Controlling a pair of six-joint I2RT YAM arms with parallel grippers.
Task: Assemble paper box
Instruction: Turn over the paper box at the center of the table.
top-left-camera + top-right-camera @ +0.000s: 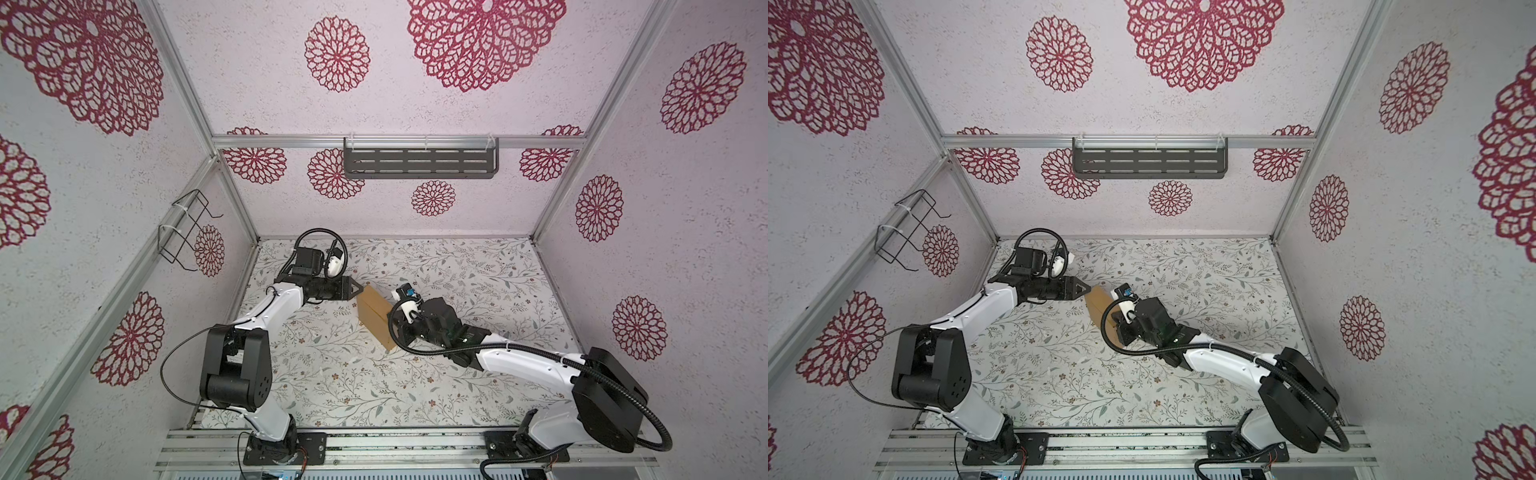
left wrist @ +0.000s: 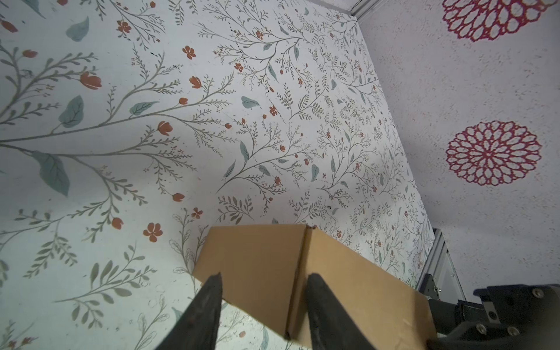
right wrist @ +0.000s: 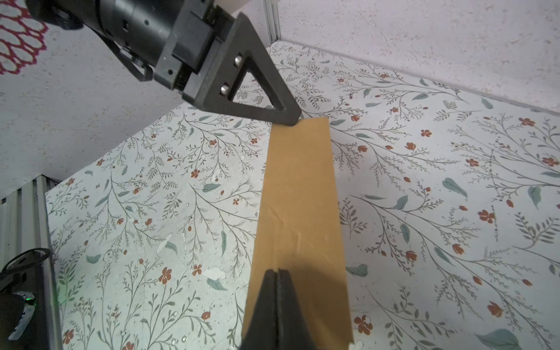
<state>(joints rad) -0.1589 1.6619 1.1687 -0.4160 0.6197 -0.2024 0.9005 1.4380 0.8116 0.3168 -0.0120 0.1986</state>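
Shelf and wire rack hang on the walls, well clear. In both top views we see the paper box on the table between the arms. Left wrist view — left gripper half open, fingers astride the box's corner, clamping nothing. Right wrist view — right gripper closed at the box's opposite end; whether it pinches cardboard we cannot tell.
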